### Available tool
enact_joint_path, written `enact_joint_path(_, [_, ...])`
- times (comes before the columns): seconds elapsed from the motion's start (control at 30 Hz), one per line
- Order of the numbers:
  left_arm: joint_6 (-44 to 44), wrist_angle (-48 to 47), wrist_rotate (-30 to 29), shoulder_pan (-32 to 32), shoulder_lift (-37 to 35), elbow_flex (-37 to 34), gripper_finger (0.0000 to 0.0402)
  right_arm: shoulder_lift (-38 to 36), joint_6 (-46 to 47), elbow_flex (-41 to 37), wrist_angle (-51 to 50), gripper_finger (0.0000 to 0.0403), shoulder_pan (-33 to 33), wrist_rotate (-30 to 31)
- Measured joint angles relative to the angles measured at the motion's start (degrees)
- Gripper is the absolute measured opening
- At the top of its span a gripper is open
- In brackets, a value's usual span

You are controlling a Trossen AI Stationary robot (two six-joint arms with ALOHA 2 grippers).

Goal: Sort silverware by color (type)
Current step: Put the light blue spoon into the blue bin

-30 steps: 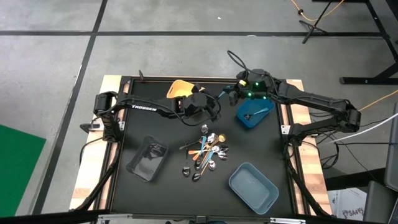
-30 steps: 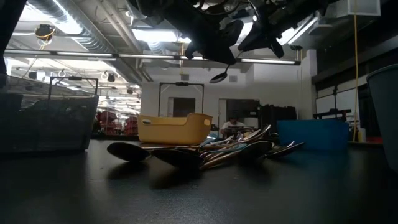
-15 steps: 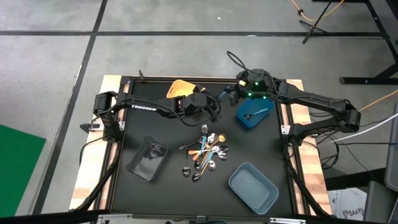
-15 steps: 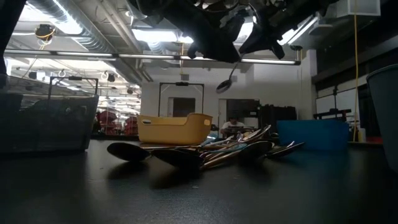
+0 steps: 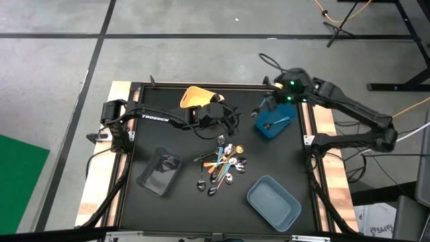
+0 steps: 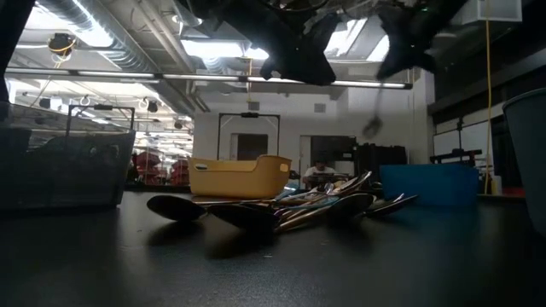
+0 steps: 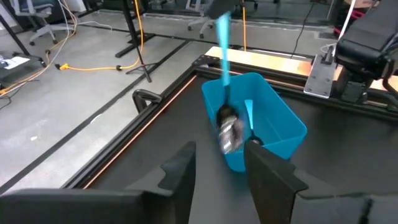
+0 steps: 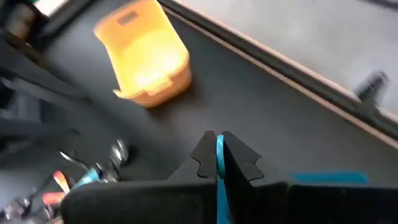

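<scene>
- Two hands were at work above the worktop (image 5: 134,202): the left hand (image 7: 217,168) hung with its fingers spread and nothing between them, just short of the blue bin (image 5: 273,122).
- The right hand (image 8: 216,163) was pressed together on the handle of a light-blue-handled spoon (image 7: 225,93), which hung bowl-down over the blue bin.
- One light-blue utensil (image 7: 249,115) lay inside that bin.
- The unsorted silverware (image 5: 222,168) lay heaped at the worktop's middle, between the clear bin (image 5: 158,171) and the grey-blue bin (image 5: 273,200); the yellow bin (image 5: 193,96) stood at the far edge.
- Handling judgement: each piece appeared light, stiff and smooth, hence liable to swing or slip in a pinch.
- Recommended grip point: the flat handle near mid-length, not the rounded bowl; overlapping pieces in the heap may drag neighbours when lifted.
</scene>
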Motion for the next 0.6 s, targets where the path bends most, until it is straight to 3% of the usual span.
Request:
enact_joint_path(0.3, [0.0,0.0,0.0,0.0,0.0,0.0,0.013,-2.5,0.1,-0.5,-13.1,0.0,-3.9,9.0])
enact_joint_path(0.6, [0.0,-0.1,0.0,0.0,0.0,0.0,0.013,-2.5,2.0,-11.8,-2.7,0.0,-3.8,8.3])
